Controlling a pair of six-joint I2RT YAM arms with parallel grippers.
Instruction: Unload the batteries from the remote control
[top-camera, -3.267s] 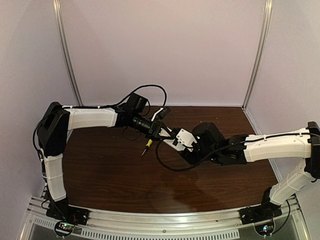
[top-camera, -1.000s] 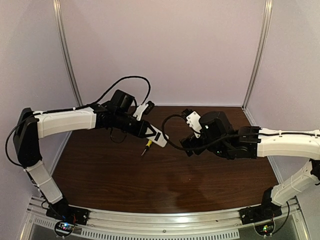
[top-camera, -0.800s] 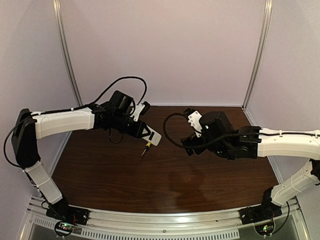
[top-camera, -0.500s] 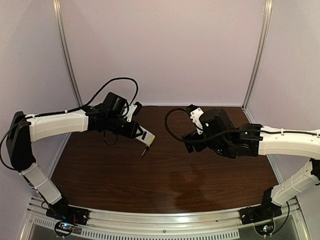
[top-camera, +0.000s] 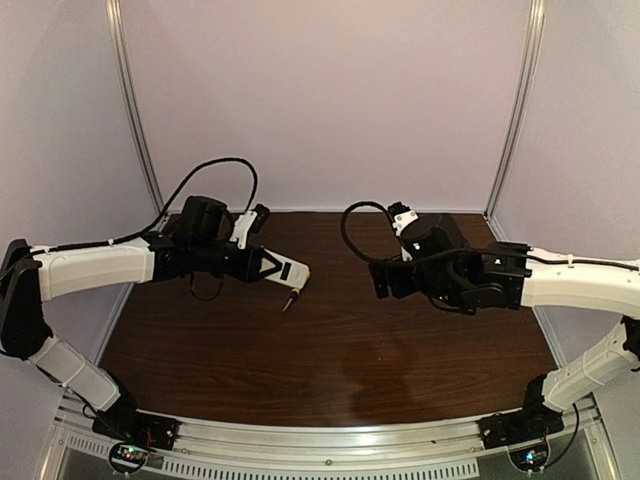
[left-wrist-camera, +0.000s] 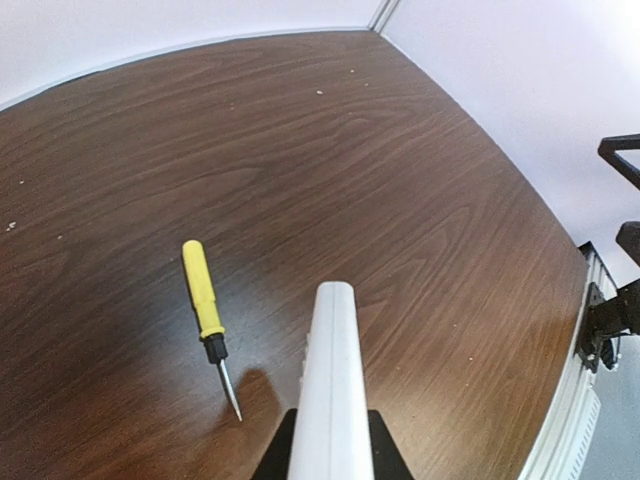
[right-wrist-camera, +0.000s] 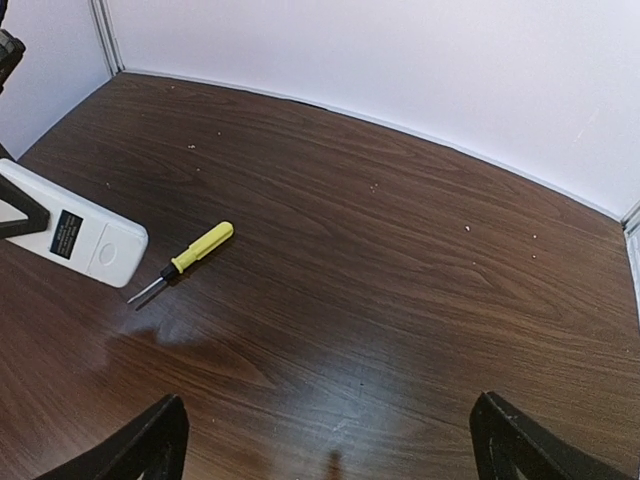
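Observation:
My left gripper (top-camera: 268, 266) is shut on the remote control (top-camera: 287, 270), a flat white slab, and holds it above the table at the left centre. The left wrist view shows the remote edge-on (left-wrist-camera: 330, 380) between the jaws (left-wrist-camera: 330, 455). The right wrist view shows its flat face with a small dark patch (right-wrist-camera: 72, 238). My right gripper (top-camera: 384, 281) is open and empty, well right of the remote, with its fingers (right-wrist-camera: 150, 445) spread wide over bare wood. No batteries show in any view.
A yellow-handled screwdriver (top-camera: 293, 296) lies on the dark wooden table (top-camera: 330, 370) just below the remote's tip; it also shows in the left wrist view (left-wrist-camera: 203, 298) and the right wrist view (right-wrist-camera: 190, 252). Pale walls close the back and sides.
The two grippers have drawn apart. My left gripper moved left with the remote in it. My right gripper moved away to the right and back. The screwdriver has not moved.

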